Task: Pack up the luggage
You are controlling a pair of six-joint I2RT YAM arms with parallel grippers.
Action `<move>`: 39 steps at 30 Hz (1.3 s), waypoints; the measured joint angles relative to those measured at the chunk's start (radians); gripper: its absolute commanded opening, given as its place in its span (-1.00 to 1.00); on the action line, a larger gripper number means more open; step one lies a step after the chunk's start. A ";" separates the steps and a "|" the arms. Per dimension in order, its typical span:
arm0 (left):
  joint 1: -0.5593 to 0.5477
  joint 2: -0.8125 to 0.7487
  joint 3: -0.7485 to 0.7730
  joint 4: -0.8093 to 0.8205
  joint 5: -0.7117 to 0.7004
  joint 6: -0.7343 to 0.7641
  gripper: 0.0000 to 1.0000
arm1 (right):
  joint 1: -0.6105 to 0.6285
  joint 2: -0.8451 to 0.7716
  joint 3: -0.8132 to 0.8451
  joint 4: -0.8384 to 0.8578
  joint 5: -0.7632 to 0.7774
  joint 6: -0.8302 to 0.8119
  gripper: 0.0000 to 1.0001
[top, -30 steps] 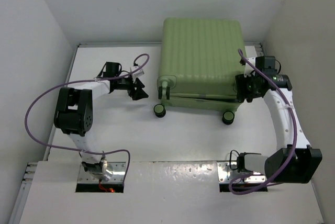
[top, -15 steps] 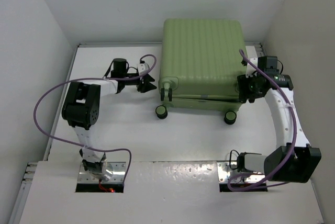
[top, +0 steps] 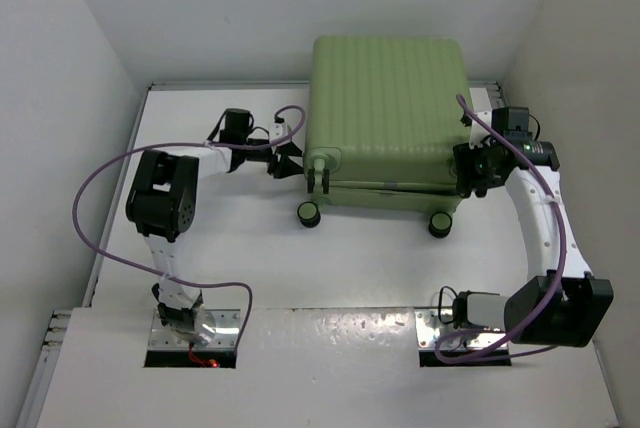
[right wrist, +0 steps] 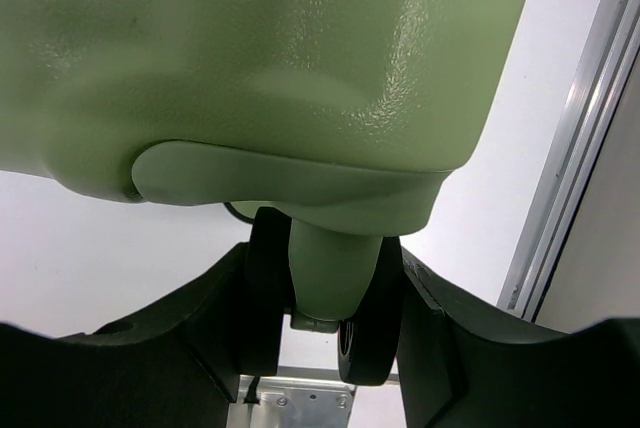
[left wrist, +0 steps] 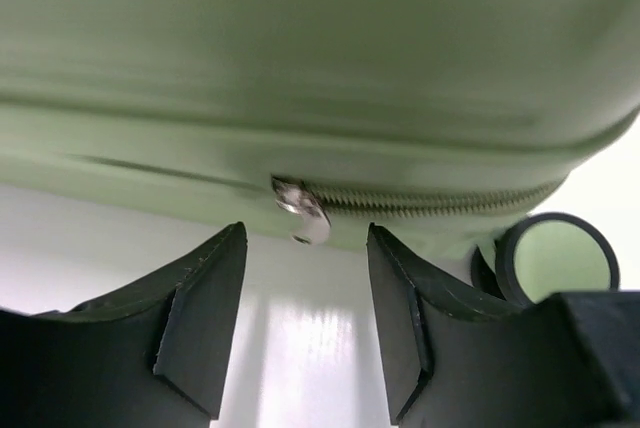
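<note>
— Two sets of jaws; where does the luggage (top: 385,108) lie?
— Flat on the bench (top: 250,258), back middle. Left jaws apart, zipper pull (left wrist: 303,214) just ahead of them. Right jaws clamp a corner wheel (right wrist: 362,348).

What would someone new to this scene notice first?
The big light-green suitcase, lying flat at the back middle of the table, dominates. The left gripper hangs open just short of the zipper pull on its left side. The right gripper looks clamped around a caster wheel at its near right corner.
</note>
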 measured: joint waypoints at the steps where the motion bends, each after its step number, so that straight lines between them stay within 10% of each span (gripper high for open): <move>1: -0.002 0.000 -0.001 0.021 0.000 -0.012 0.13 | 0.000 0.000 0.000 0.000 0.000 0.000 -1.00; 25: -0.025 0.039 0.035 0.016 0.010 0.004 -0.97 | -0.003 0.004 0.000 -0.001 0.020 -0.015 -1.00; 32: -0.026 -0.087 -0.072 -0.077 0.038 0.108 -1.00 | -0.005 0.004 0.000 -0.001 0.019 -0.015 -1.00; 35: -0.021 -0.108 -0.073 -0.124 0.053 0.162 -0.15 | -0.005 0.004 0.000 -0.001 0.018 -0.016 -1.00; 39: 0.004 -0.099 -0.035 -0.249 0.095 0.249 0.17 | -0.005 0.004 -0.001 0.000 0.018 -0.027 -1.00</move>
